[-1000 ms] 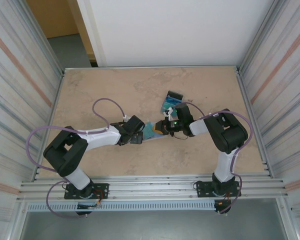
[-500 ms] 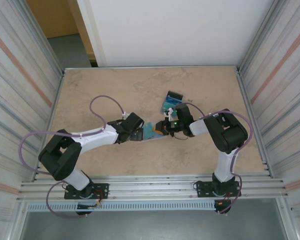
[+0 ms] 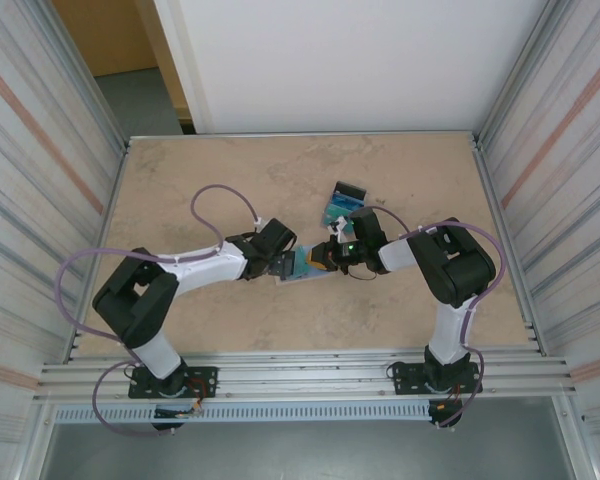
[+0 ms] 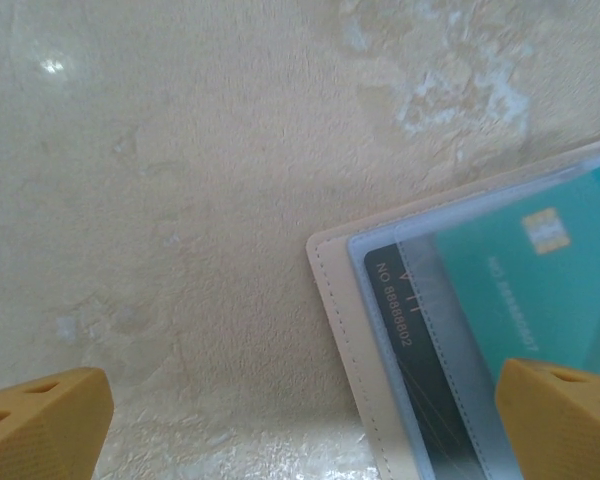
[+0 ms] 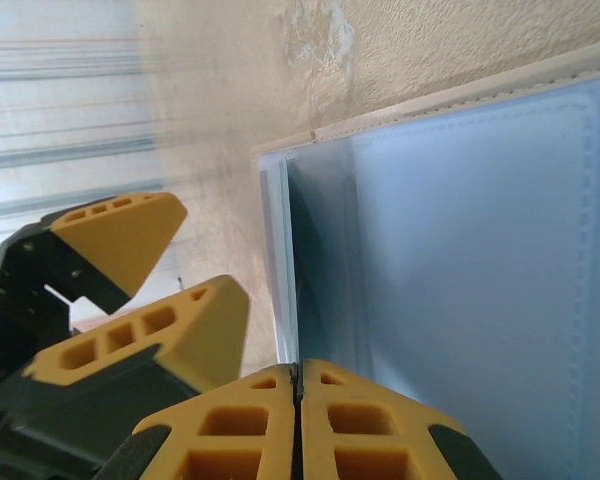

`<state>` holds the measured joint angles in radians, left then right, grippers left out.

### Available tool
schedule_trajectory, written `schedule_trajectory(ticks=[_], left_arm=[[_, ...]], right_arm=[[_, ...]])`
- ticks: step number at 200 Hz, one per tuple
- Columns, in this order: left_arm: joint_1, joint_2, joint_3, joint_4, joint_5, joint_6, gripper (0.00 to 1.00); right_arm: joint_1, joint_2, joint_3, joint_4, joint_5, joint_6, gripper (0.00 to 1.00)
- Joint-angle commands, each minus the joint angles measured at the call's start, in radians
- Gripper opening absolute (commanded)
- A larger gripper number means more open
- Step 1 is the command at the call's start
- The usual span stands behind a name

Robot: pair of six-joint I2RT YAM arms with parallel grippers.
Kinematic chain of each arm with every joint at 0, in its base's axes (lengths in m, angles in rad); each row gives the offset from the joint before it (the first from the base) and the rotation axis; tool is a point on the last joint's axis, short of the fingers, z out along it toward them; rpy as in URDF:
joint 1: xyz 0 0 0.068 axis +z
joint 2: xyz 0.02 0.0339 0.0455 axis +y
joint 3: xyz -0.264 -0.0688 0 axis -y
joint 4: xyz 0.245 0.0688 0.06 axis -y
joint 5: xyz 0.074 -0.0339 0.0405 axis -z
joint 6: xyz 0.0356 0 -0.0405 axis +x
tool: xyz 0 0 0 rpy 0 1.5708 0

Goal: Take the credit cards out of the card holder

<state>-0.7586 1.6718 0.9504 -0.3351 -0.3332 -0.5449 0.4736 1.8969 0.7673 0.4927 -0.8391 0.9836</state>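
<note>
Since a moment ago the left arm has drawn its elbow in and brought the left fingers (image 3: 283, 263) up to the 9 o'clock edge of the card holder (image 3: 305, 266), while the right arm has held its place. The left arm lies low, its forearm reaching toward 3 o'clock. The right arm is folded, its forearm pointing toward 9 o'clock, with the right fingers (image 3: 326, 255) at the holder's 3 o'clock side.

The holder lies spread on the table (image 3: 200, 180) near its middle. A small dark-and-teal object (image 3: 340, 203) rests at 1 o'clock from it, too small to make out.

The left wrist view shows the left fingers spread wide and holding nothing. The holder's beige stitched corner lies between them. A dark card (image 4: 410, 350) with a printed number and a teal card (image 4: 525, 290) with a gold chip sit under its clear pocket.

The right wrist view shows the right fingers pressed together on the thin edge of a pale blue leaf. Whether a card is in the pinch cannot be told.
</note>
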Motion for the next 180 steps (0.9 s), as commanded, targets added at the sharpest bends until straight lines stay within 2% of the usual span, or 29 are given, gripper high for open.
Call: schedule_trajectory(ticks=[1, 78, 116, 180], left_arm=[[0.006, 0.026, 0.027, 0.011, 0.006, 0.019, 0.99], [0.009, 0.072, 0.016, 0.007, 0.014, 0.016, 0.99], [0.010, 0.074, 0.014, 0.004, 0.017, 0.017, 0.99], [0.011, 0.080, 0.007, 0.000, 0.023, 0.014, 0.99]], right_arm=[[0.010, 0.014, 0.001, -0.015, 0.003, -0.022, 0.09], [0.001, 0.000, -0.002, -0.026, 0.006, -0.028, 0.09], [0.009, -0.005, 0.004, -0.014, -0.008, -0.031, 0.16], [0.026, 0.030, 0.042, 0.021, -0.020, -0.019, 0.18]])
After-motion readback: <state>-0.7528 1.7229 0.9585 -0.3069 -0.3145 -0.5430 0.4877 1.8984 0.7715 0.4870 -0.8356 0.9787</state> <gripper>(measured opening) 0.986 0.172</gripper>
